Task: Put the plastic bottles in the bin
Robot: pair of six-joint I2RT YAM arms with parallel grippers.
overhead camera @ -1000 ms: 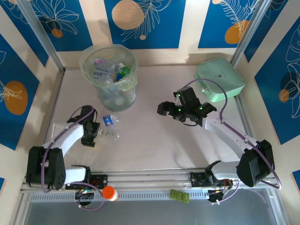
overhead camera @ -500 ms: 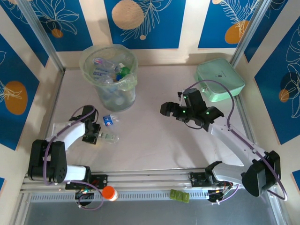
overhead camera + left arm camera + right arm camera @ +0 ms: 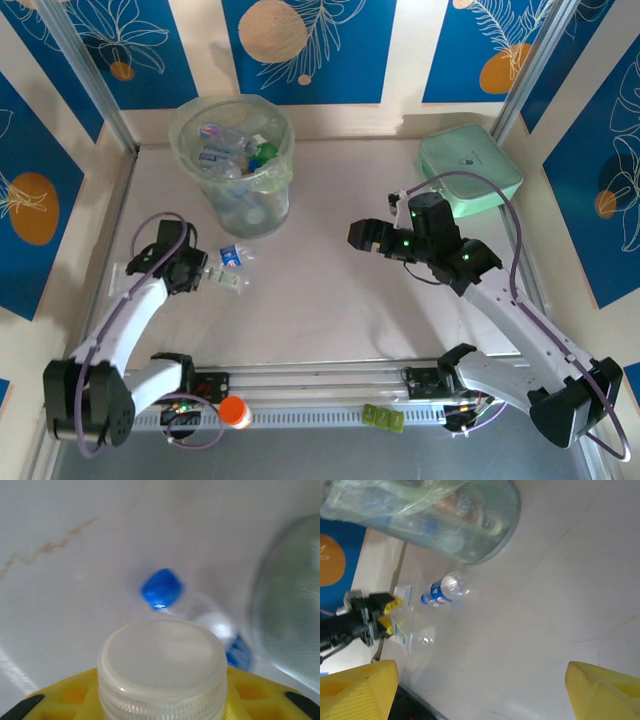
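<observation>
Plastic bottles [image 3: 228,150] crowd the bin [image 3: 262,215], a tall round tub of fine see-through mesh with a thin, crinkled liner bag folded over its rim. Through the wall you can make out blue caps and one green body.

Two more bottles are just in front of it, at the smooth pale table [image 3: 330,300]. Your left gripper [image 3: 203,277] is clamped on the clear bottle [image 3: 226,283] at its neck end, and the ribbed white cap [image 3: 162,665] sits between the yellow fingers [image 3: 70,695]. You can't quite tell whether that bottle is off the surface. The blue-labelled bottle [image 3: 232,256] lies just beside it, between it and the bin but touching neither.

Your right gripper [image 3: 358,237] hangs over mid-table with its jaws spread wide, holding nothing.
</observation>
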